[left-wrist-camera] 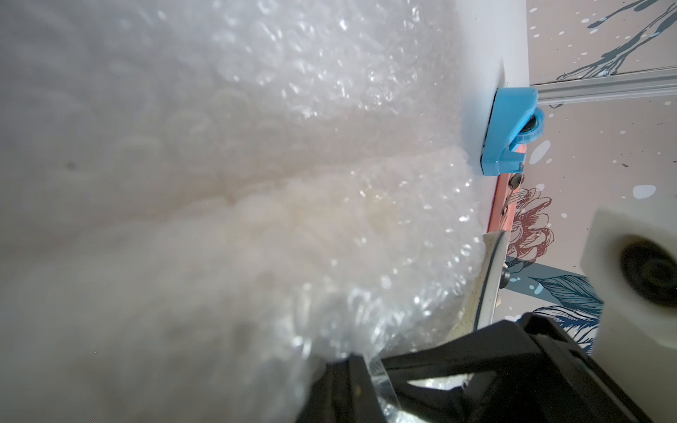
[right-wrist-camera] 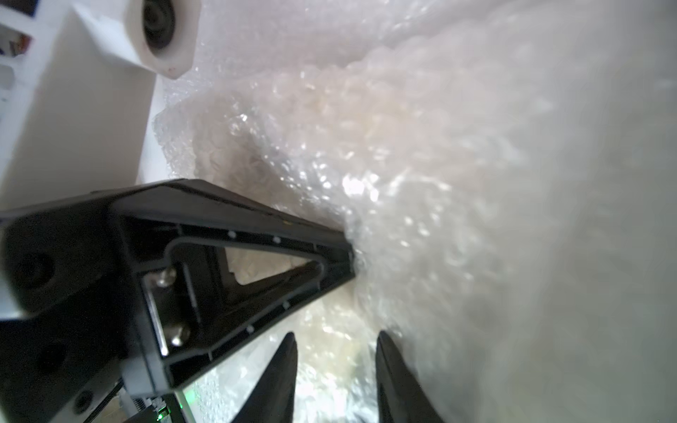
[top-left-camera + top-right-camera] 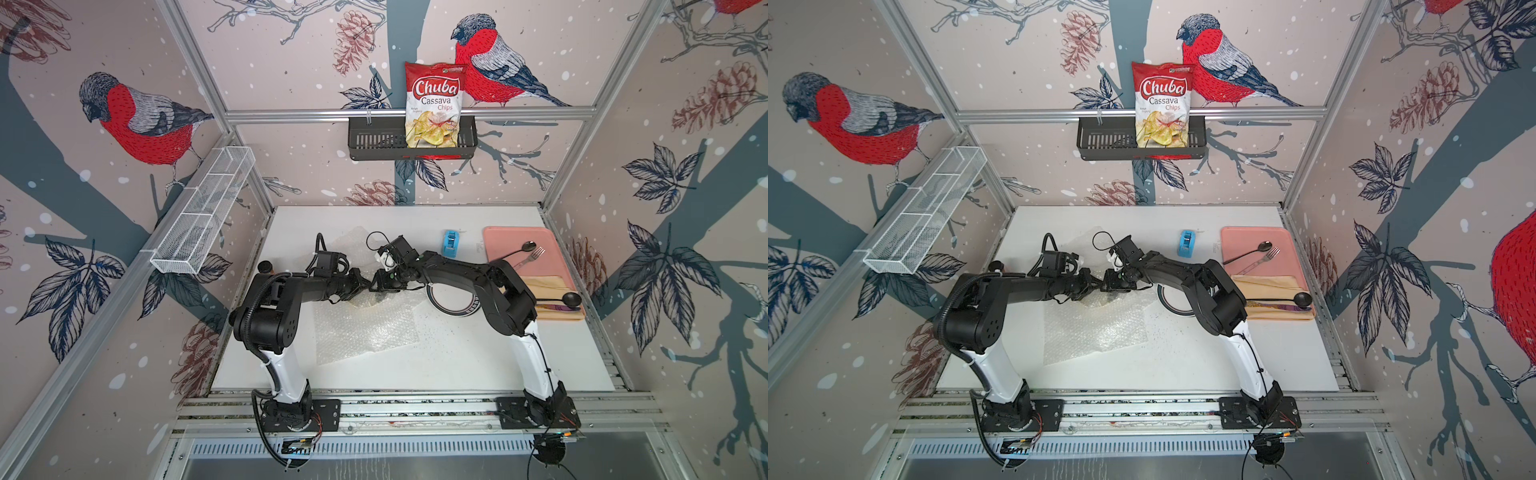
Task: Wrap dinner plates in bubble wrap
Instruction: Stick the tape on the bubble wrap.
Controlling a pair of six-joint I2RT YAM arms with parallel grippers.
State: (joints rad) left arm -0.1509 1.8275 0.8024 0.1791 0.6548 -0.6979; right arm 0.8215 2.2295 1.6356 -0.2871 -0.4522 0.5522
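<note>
Both top views, bubble wrap (image 3: 365,336) (image 3: 1096,332): partly folded up at the grippers, its front part flat, well apart from the pink tray (image 3: 507,241) (image 3: 1246,239).
Both top views, plate (image 3: 453,307) (image 3: 1169,302): just beside the pink tray, partly under the right arm (image 3: 465,270) (image 3: 1183,270).
Left wrist, bubble wrap (image 1: 293,219): bunched close up, blurred.
Right wrist, left gripper (image 2: 350,252): clamped on a fold of bubble wrap (image 2: 439,183).
Right wrist, right gripper (image 2: 336,335): fingers apart, gripping nothing.
</note>
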